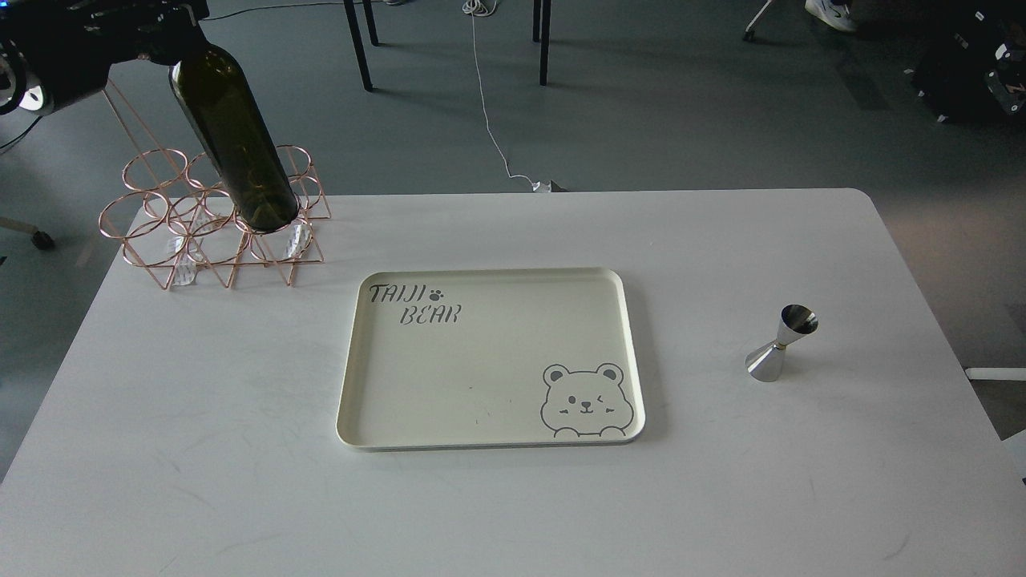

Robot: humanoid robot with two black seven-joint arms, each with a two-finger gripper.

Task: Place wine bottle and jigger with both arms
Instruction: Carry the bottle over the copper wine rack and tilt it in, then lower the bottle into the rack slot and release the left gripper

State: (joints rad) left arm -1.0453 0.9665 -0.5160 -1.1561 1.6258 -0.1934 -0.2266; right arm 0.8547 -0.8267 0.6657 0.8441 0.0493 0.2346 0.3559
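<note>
The dark olive-green wine bottle (236,144) hangs tilted at the far left, its neck hidden in my black left gripper (164,28) at the top left corner. The gripper holds it by the neck. The bottle's base sits over the front right ring of the copper wire rack (160,240); I cannot tell if it touches the rack. The steel jigger (781,343) stands upright on the white table (240,481) at the right, far from the bottle. My right arm is out of view.
A cream tray (357,401) with a bear drawing and "TAIJI BEAR" lettering lies in the middle of the table, between rack and jigger. Small clear glasses sit inside the rack. Chair legs and a cable are on the floor behind the table.
</note>
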